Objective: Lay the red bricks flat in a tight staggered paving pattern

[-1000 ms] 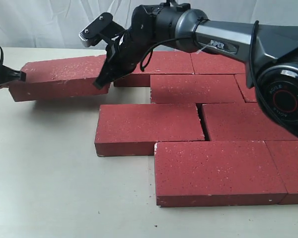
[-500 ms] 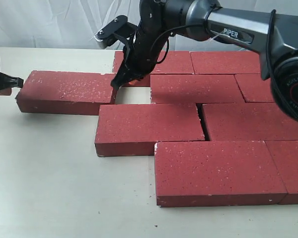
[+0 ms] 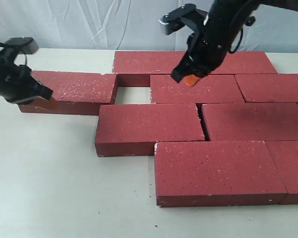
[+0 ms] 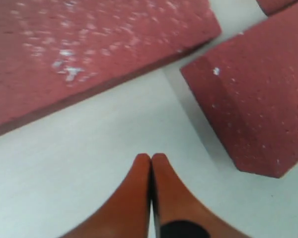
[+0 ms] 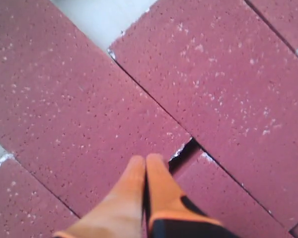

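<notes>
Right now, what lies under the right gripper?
A flat red brick in the paving, beside a dark joint gap. The right gripper hides the patch directly beneath its shut jaws; they are not touching the brick.

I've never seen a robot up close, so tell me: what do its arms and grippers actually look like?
The left arm and the right arm are chunky black jointed housings, each with a black block near the wrist. The left gripper and the right gripper each end in two smooth orange fingers that taper to rounded tips on a black base. No lettering shows.
</notes>
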You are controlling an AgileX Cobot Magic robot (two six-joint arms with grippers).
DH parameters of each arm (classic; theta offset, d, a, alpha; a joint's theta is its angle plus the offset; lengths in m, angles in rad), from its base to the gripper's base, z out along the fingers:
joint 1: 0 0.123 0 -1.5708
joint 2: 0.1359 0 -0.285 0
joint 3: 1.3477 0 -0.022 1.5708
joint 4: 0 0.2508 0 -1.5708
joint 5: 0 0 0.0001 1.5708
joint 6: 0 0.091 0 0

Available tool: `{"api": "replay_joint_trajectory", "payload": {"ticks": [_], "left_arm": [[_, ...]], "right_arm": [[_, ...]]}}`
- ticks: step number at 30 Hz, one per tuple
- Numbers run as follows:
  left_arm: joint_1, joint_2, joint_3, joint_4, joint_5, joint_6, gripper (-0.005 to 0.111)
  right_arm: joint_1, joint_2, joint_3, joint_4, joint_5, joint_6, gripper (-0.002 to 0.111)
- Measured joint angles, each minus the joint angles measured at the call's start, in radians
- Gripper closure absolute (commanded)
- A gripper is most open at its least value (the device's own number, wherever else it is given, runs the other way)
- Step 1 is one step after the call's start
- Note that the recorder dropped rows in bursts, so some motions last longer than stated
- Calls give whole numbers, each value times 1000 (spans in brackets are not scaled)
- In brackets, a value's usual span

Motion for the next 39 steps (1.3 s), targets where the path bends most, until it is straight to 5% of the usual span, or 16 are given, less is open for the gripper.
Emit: {"api": "replay_joint_trajectory", "payload": {"ticks": [10, 15, 39], "left_arm": [[-202, 137, -17, 84, -84, -6, 107], [-234, 168, -30, 77, -192, -9, 107], [-341, 208, -68, 69, -289, -17, 107]], "right_arm": [[-53, -166, 450, 3, -422, -131, 109], [-53, -172, 459, 4, -546, -149, 109], [-53, -172, 459, 10, -559, -152, 109]]}}
